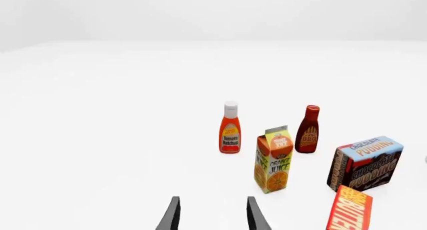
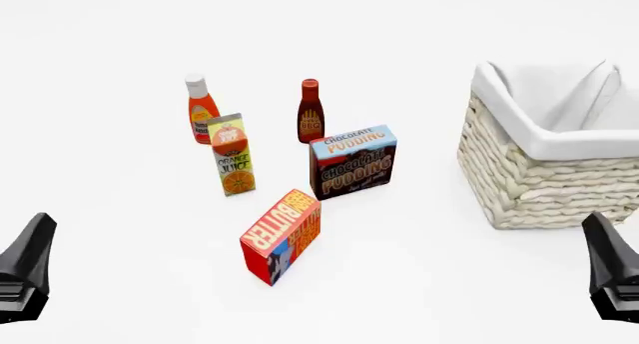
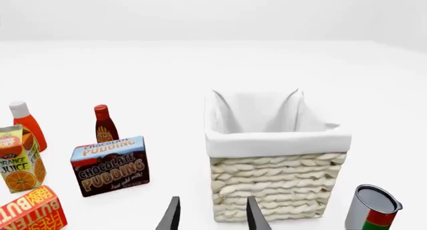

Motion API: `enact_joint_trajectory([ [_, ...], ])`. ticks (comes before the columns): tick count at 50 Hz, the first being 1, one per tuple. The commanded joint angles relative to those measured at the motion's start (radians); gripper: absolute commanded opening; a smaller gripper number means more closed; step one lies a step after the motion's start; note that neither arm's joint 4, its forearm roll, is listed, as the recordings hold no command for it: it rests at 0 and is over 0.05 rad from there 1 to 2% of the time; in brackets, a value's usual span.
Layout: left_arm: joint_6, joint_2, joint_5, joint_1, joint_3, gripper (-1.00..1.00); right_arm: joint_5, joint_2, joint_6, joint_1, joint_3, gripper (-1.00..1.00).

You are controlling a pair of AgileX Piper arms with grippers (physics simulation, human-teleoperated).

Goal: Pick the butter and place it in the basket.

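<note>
Only the grippers of the two arms show. In the front view the left gripper [image 2: 25, 273] sits at the lower left corner and the right gripper [image 2: 611, 271] at the lower right: each is a glossy black, wedge-shaped body tapering to a blunt tip, with a stepped block at its base. In each wrist view, two slim dark grey fingers [image 1: 172, 215] [image 3: 172, 215] rise from the bottom edge, thin, flat and pointed.

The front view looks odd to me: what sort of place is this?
Probably a computer-simulated tabletop, not a real room: a plain white table, grocery items such as the butter and a pudding box, and a basket.
</note>
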Motion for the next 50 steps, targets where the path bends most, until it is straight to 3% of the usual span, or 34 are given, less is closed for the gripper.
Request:
enact_joint_trajectory([
  [1,0.000,0.000,0.000,0.000,0.000,1.00,-0.006,0.020,0.008,0.000,-0.002,1.00],
  [12,0.000,0.000,0.000,0.000,0.000,1.00,-0.017,0.039,0.032,0.018,-0.001,1.00],
  [17,0.000,0.000,0.000,0.000,0.000,1.00,-0.007,0.019,0.083,0.025,0.000,1.00],
  [19,0.000,0.000,0.000,0.000,0.000,1.00,-0.021,0.045,0.050,0.030,-0.001,1.00],
  [24,0.000,0.000,0.000,0.000,0.000,1.00,-0.028,0.092,0.127,0.047,-0.007,1.00],
  [25,0.000,0.000,0.000,0.000,0.000,1.00,-0.011,0.076,0.130,0.042,-0.012,1.00],
  [26,0.000,0.000,0.000,0.000,0.000,1.00,0.073,0.013,0.144,0.017,-0.042,1.00],
  [27,0.000,0.000,0.000,0.000,0.000,1.00,0.098,0.018,0.209,0.099,-0.105,1.00],
  [28,0.000,0.000,0.000,0.000,0.000,1.00,0.165,0.014,0.101,-0.005,-0.134,1.00],
  [29,0.000,0.000,0.000,0.000,0.000,1.00,0.170,-0.001,0.167,0.071,-0.142,1.00],
  [30,0.000,0.000,0.000,0.000,0.000,1.00,0.193,0.005,0.140,0.058,-0.170,1.00],
  [36,0.000,0.000,0.000,0.000,0.000,1.00,0.244,0.026,0.131,0.103,-0.271,1.00],
  [43,0.000,0.000,0.000,0.000,0.000,1.00,0.271,0.069,0.136,0.145,-0.341,1.00],
  [46,0.000,0.000,0.000,0.000,0.000,1.00,0.280,0.074,0.170,0.163,-0.359,1.00],
  [50,0.000,0.000,0.000,0.000,0.000,1.00,0.274,0.134,0.144,0.167,-0.382,1.00],
])
